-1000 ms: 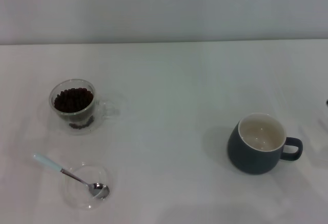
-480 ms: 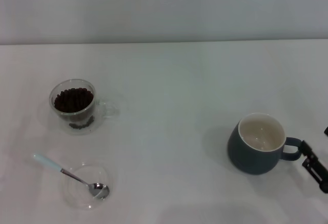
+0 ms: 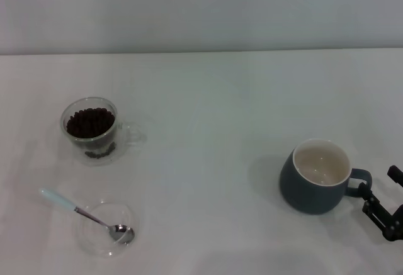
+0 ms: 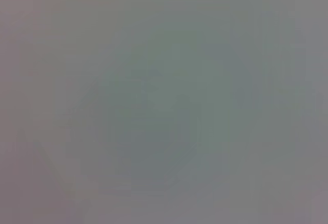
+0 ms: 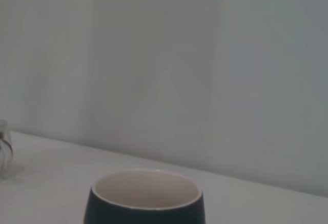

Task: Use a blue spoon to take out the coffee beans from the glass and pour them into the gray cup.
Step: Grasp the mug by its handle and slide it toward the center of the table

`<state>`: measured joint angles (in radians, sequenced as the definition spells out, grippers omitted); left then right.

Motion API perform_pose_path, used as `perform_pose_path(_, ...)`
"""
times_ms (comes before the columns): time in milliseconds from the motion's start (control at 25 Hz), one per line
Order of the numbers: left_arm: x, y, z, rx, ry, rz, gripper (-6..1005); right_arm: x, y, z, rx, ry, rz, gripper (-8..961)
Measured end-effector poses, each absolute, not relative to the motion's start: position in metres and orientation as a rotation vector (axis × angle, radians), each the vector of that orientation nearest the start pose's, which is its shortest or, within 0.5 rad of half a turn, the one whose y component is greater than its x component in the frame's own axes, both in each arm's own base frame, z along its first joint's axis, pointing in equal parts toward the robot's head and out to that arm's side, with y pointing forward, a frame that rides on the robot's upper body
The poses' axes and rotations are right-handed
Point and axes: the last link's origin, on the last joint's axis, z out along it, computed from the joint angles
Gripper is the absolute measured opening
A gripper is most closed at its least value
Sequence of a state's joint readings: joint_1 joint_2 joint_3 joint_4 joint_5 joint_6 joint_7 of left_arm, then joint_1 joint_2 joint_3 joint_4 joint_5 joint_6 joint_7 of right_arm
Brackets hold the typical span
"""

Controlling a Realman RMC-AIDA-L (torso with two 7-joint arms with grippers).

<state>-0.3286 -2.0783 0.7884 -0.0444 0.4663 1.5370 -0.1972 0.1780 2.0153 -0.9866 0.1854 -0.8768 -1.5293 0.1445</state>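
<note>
Coffee beans [image 3: 90,123] sit untouched in the glass [image 3: 90,129]; my right gripper [image 3: 378,203], fingers apart, nears the gray cup [image 3: 317,175] handle—I'd close squarely, without nudging.

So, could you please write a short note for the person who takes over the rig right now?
Right hand: low at the table's right edge, just beside the gray cup's handle, open, holding nothing.
Left hand: not in view.
Glass: far left, upright, full of coffee beans.
Blue spoon: near left, its bowl resting in a flat clear dish, handle sticking out over the table.
Gray cup: right side, upright, looks empty inside.
Done: nothing yet, no beans moved.
Left: pick up the spoon, scoop beans from the glass, pour them into the cup.
</note>
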Motion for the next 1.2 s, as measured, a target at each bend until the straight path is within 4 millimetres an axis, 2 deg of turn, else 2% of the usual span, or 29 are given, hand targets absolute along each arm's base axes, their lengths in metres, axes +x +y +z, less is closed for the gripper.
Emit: perform_pose_path(1200, -0.367, 0.267, 0.042, -1.301, -0.434, -0.742, 623, 0.39, 0.192, -0.032, -1.911, 0.544, 0.512, 660)
